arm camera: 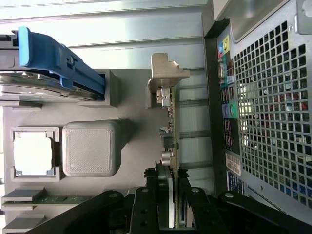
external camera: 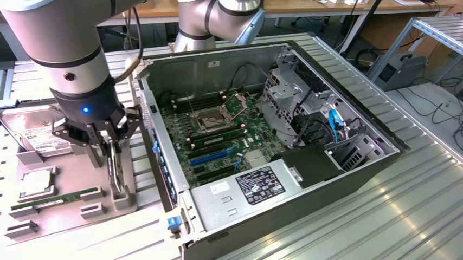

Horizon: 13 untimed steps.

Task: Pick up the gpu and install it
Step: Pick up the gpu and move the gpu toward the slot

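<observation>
While the arm hangs over the grey fixture tray [external camera: 69, 222] at the lower left of the exterior view, its gripper [external camera: 107, 160] is clamped on the gpu [external camera: 116, 176], with one finger on each face of the card. The gpu stands upright on its edge, its lower edge seated in a raised grey holder [external camera: 121, 203] on the side of the tray nearest the computer case [external camera: 376, 168]. It has not left that holder.

In the wrist view the gripper [arm camera: 169, 209] appears as two black fingers [arm camera: 146, 209] closed against the thin card [arm camera: 171, 141]. The card runs edge-on away from them to its own metal mounting bracket [arm camera: 165, 78]. The case's perforated rear panel [arm camera: 273, 122] lies just beside the card.

Towards the exterior view's left of the gpu, a green memory stick [external camera: 62, 199] lies in the tray, with a processor [external camera: 36, 184] in a square pocket above it. Higher up, at the frame's left edge, rests a silver hard drive [external camera: 32, 135] with a white label.

The computer case sits in the middle of the frame, just beside the tray, with its side open. Its motherboard [external camera: 217, 135] is exposed, and blue and black expansion slots [external camera: 206, 160] lie along the board's lower part.
</observation>
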Tool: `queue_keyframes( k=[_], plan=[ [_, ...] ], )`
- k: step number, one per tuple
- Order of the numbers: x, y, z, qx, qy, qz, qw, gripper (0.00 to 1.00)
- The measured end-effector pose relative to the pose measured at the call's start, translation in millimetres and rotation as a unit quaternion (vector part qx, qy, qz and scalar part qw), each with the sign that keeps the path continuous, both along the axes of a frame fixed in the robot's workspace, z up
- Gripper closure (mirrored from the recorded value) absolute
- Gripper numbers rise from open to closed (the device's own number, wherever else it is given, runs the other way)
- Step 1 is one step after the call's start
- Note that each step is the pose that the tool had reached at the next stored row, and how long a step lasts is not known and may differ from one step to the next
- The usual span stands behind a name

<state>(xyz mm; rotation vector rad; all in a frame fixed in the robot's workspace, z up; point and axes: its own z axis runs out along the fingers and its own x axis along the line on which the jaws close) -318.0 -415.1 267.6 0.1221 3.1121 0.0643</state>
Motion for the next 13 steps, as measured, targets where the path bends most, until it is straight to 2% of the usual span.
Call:
queue_keyframes(
  k=[13],
  plan=[
    [0.0,0.3,14.7,0.0000,0.0000,0.000,1.0000,0.73]
  ],
)
